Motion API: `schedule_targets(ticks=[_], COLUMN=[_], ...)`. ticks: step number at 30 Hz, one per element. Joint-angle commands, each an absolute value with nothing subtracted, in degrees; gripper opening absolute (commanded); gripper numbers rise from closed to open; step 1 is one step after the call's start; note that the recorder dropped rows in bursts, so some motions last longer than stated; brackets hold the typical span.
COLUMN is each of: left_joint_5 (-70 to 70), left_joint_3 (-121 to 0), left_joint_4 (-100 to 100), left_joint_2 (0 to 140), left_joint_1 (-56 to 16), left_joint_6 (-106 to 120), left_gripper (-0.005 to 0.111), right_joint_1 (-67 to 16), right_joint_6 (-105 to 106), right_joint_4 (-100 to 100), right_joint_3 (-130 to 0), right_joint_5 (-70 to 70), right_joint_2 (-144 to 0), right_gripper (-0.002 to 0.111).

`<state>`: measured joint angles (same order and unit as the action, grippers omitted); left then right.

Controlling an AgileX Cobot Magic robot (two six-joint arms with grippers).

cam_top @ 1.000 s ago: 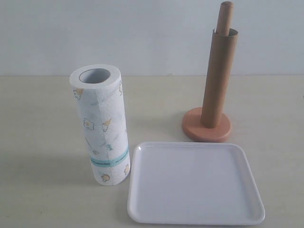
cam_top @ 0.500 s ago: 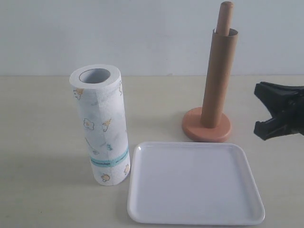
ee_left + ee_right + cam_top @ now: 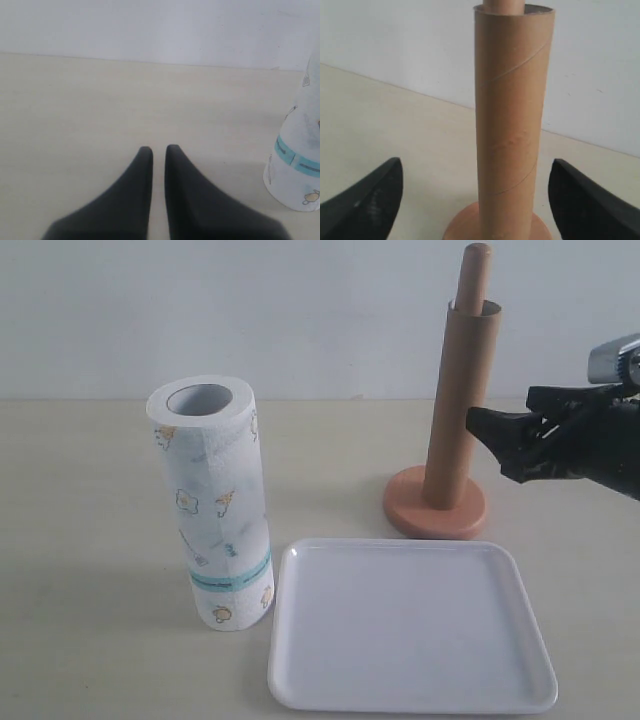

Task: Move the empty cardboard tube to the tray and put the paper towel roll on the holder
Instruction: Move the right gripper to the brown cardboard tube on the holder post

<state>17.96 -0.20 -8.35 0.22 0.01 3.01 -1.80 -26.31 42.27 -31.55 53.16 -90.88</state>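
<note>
Empty cardboard tube (image 3: 512, 100) stands sleeved over the holder (image 3: 435, 512) pole on the worktop (image 3: 100, 490), right hand (image 3: 476, 172) spread wide either side, not touching; judged light, thin-walled, crushable, so pinch gently mid-height and lift straight up.

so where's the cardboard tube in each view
exterior view: cardboard tube upper right, upright, sleeved over the holder's pole.
left wrist view: not in it; only the paper towel roll shows.
right wrist view: tube centre, upright, spanning most of the height.
shared landmark: the holder's round base under the tube.
</note>
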Motion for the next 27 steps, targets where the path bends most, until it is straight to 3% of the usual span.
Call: schedule_targets(ticks=[1, 11, 27], left_joint_5=[18.0, 18.0, 18.0], left_joint_3=[0.0, 0.0, 0.0], left_joint_4=[-8.36, -8.36, -8.36], left_joint_2=[0.0, 0.0, 0.0], left_joint_1=[0.27, 0.27, 0.27], left_joint_6=[2.62, 2.62, 2.62], left_gripper=[0.009, 0.009, 0.009], right_joint_1=[-1.94, -7.9, -8.02], right_joint_6=[-28.8, -28.16, -27.58], right_joint_4=[42.69, 41.19, 33.75], right_joint_3=[-33.84, -41.33, -47.91], right_joint_5=[52.05, 42.74, 39.72], right_joint_2=[-91.27, -92.98, -97.27], right_gripper=[0.074, 0.074, 0.074])
